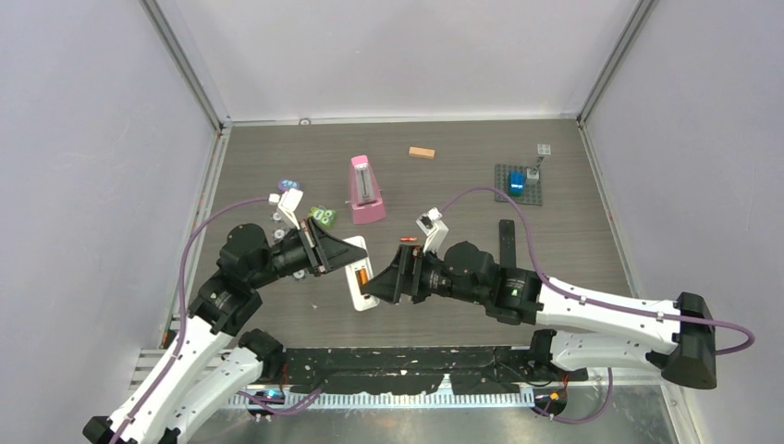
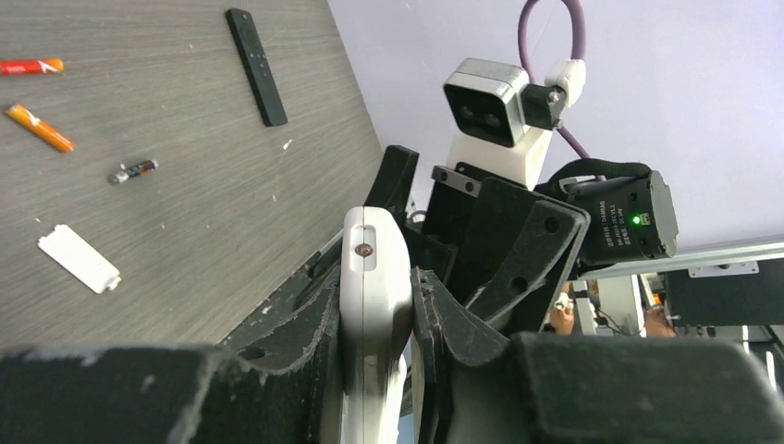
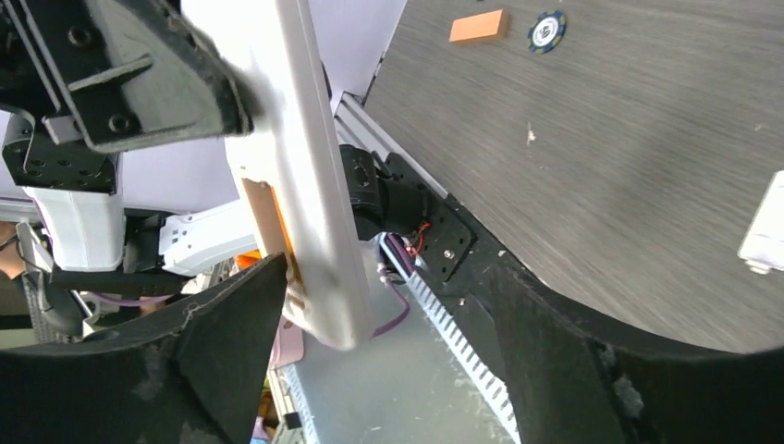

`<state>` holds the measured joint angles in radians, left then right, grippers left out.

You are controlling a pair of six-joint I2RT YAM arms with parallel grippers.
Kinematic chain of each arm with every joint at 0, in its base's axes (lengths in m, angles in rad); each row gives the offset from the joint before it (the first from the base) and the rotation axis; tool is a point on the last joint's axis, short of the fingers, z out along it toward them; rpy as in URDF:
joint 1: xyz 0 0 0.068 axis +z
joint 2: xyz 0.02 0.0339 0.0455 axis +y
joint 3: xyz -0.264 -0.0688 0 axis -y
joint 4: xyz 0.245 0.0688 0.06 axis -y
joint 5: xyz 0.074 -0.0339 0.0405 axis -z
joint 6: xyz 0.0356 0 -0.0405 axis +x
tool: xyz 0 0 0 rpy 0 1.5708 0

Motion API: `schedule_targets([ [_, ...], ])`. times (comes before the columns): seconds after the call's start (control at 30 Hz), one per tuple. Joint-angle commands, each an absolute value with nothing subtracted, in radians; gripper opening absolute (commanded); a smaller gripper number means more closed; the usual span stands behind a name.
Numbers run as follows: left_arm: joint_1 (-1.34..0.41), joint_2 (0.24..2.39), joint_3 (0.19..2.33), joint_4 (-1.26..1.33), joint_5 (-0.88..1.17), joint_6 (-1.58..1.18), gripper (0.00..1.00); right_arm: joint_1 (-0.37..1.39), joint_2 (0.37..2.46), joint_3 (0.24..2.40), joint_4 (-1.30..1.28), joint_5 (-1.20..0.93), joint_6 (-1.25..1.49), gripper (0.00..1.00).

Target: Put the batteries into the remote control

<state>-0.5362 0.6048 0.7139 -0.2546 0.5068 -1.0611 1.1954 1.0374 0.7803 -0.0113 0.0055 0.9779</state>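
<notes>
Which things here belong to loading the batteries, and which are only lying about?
For the job: white remote control; loose batteries; white battery cover.
Lying about: pink metronome; orange block; poker chip; black remote.

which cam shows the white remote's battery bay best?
Top external: the battery bay faces up, orange inside, on the white remote clamped in the left pincer. Right wrist catches it edge-on, an orange sliver; left wrist shows only the remote's end, bay hidden.

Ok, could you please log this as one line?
left jaws: shut on white remote | right jaws: open around it | loose batteries: on table
</notes>
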Motion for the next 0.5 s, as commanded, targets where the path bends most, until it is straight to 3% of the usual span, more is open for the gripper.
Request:
schedule_targets([
  [0.0, -0.5, 0.61, 0.709, -0.167, 0.543, -0.978, 0.0, 1.18, 0.928, 0.775, -0.048, 0.094, 0.951, 0.88],
  [0.17, -0.412, 0.642, 0.666, -0.158, 0.589, -0.912, 0.0, 1.106, 0.882, 0.772, -0.165, 0.107, 0.896, 0.85],
  [0.3, -0.346, 0.665, 0.63, -0.136, 0.62, -0.907, 0.0, 1.011, 0.928, 0.796, -0.329, 0.166, 0.756, 0.71],
  [0.47, -0.299, 0.684, 0.587, -0.108, 0.618, -0.904, 0.0, 0.962, 1.138, 0.867, -0.401, 0.225, 0.521, 0.58],
])
